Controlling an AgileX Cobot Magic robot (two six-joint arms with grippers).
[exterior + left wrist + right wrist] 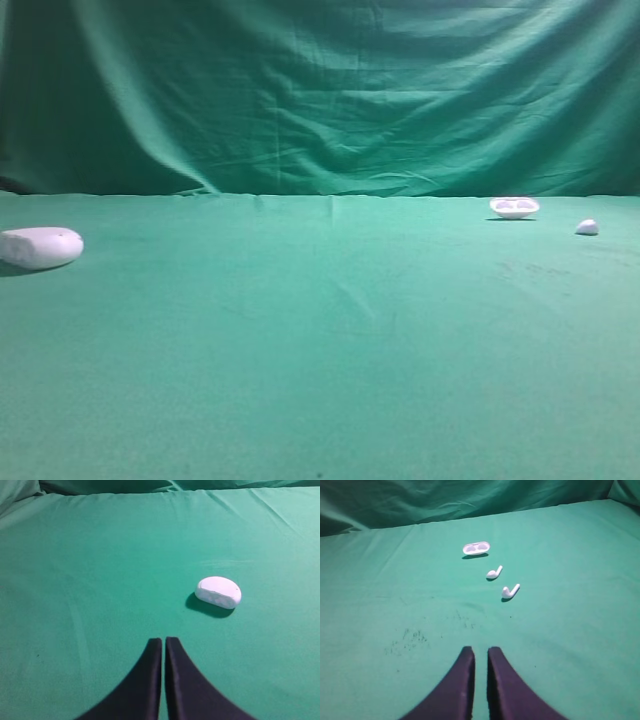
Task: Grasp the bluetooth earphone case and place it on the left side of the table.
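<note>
The earphone case (40,247) is a smooth white rounded oblong lying on the counter (320,360) at the far left edge of the high view, partly cut off by the frame. Its long axis runs left to right across that view, with the rounded end that shows pointing toward the middle of the counter. It lies flat and nothing touches it.

From my left wrist camera the earphone case (218,592) sits ahead and to the right of my left tool (163,641), well apart from it, with its long axis running slightly downhill from left to right and a dark shadow along its near side. My left tool is narrow, its two dark fingers almost meeting with only a thin slit between them, and it holds nothing.

On the far right of the counter in the high view rests a shallow white tray (514,207) with two hollows, and further right a small white earbud (587,227).

My right wrist camera shows the tray (476,548) ahead, then one earbud (494,572) and a second earbud (510,591) nearer, each apart from the others. My right tool (481,651) is also narrow, its fingers close with a slim gap, gripping nothing. Green cloth (320,90) drapes behind the counter.
</note>
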